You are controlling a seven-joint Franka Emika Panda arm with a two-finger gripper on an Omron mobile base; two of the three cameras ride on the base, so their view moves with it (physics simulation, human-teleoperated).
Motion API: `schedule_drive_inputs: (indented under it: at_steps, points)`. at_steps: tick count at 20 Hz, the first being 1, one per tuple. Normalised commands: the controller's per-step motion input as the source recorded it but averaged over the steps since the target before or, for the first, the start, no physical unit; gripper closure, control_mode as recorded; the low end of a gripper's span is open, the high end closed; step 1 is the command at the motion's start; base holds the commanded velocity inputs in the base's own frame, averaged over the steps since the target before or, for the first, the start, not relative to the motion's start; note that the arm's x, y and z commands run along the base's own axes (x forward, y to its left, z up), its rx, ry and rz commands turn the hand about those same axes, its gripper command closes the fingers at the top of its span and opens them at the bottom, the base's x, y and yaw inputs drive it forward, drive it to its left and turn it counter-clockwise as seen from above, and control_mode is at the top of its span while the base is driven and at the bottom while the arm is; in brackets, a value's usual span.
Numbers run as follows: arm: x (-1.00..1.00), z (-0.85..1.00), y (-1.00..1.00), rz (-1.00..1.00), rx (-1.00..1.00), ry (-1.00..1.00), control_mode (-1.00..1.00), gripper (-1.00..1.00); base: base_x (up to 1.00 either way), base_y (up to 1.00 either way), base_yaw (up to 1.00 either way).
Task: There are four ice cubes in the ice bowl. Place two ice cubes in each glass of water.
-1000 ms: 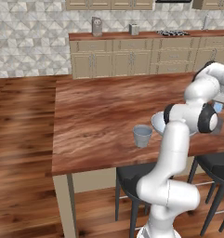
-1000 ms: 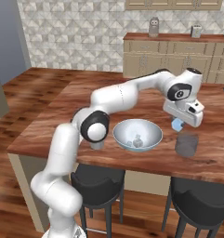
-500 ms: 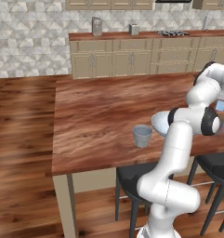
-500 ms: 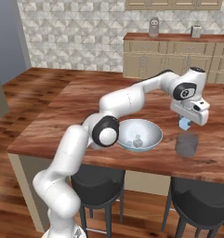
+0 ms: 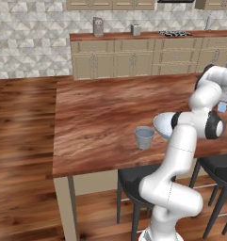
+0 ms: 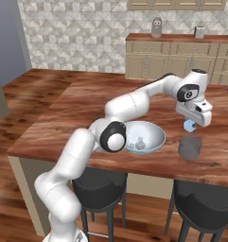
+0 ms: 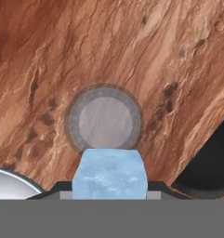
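Gripping one ice cube (image 7: pixel 109 173) between its part-closed jaws, the gripper (image 6: pixel 190 124) hangs above a glass (image 7: pixel 104 118) at the centre of the hand view. Ice looks light, hard and slippery (squeeze its flat sides, squarely). Other cubes (image 6: pixel 139 143) lie in the bowl (image 6: pixel 153 140), centre of the right base view; a second glass (image 5: pixel 144 137) stands mid-frame in the left base view.
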Motion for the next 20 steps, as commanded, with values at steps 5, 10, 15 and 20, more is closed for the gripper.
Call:
schedule_drive_inputs:
  at_steps: [5, 10, 15, 20]
  points:
    - [0.22, -0.18, -0.01, -0.10, 0.00, 0.00, -1.00, 1.00, 0.00, 0.00, 0.00]
    - [0.05, -0.11, -0.13, -0.09, 0.00, 0.00, -1.00, 1.00, 0.00, 0.00, 0.00]
    - [0.15, -0.09, -0.17, -0.08, 0.00, 0.00, -1.00, 1.00, 0.00, 0.00, 0.00]
    - [0.05, -0.02, -0.14, -0.07, 0.00, 0.00, -1.00, 1.00, 0.00, 0.00, 0.00]
